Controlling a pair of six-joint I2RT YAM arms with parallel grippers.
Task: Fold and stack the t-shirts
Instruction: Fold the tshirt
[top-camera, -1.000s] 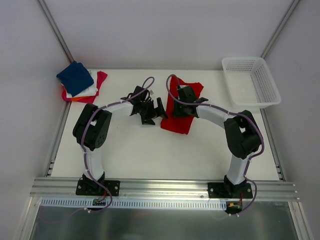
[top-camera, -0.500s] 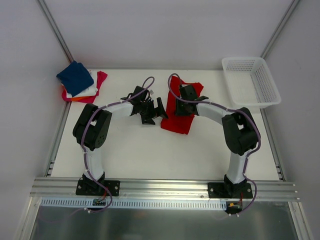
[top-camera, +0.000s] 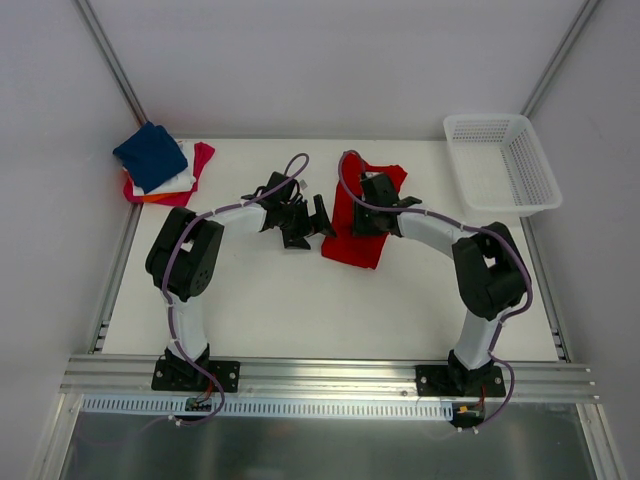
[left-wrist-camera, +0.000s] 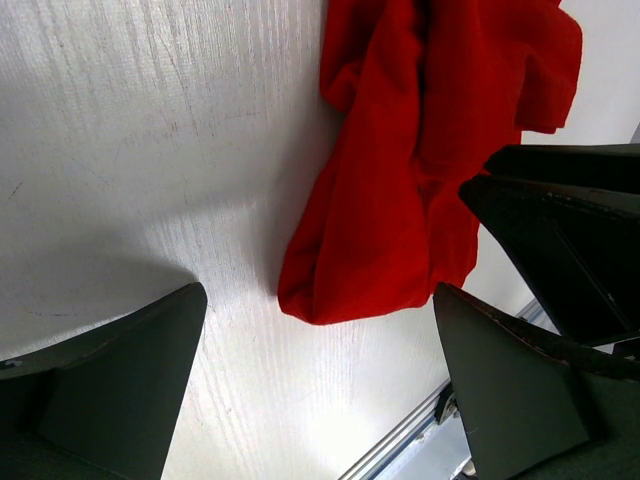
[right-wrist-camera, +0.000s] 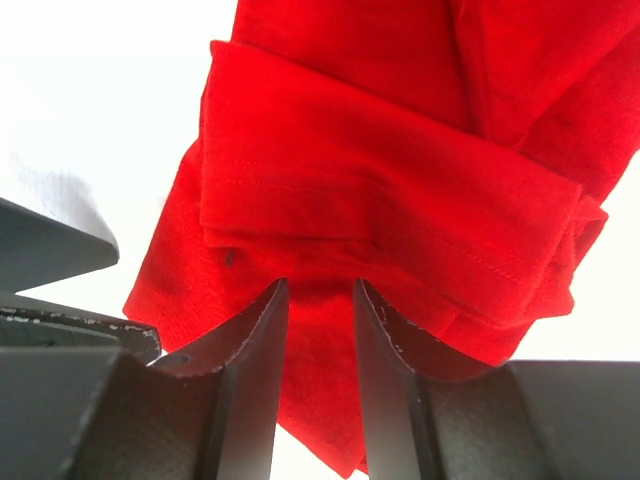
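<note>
Toward the back of the table (top-camera: 280, 310), a little right of middle: the red t-shirt (top-camera: 352, 250), bunched into a long, rumpled strip, with a doubled-over hem plain to see from the right wrist. Directly on top of it, the right gripper (right-wrist-camera: 318, 290), narrowed to a slim gap with nothing in it, the shirt lying unpinched beneath. Just beside the shirt's left edge, the left gripper (top-camera: 312, 225), spread wide over bare tabletop, holding nothing, clear of the cloth, with the shirt's near end straight ahead in the left wrist view. Well off in the far left corner, the stack of small folded t-shirts: a navy blue tee (top-camera: 151, 155) on top, a white tee (top-camera: 178, 180) under it, a sliver of orange tee (top-camera: 150, 197) at the near edge, a magenta tee (top-camera: 203, 158) poking out at the right. Opposite, in the far right corner, a white mesh basket (top-camera: 485, 118), upright, well apart from the red shirt and from both grippers.
</note>
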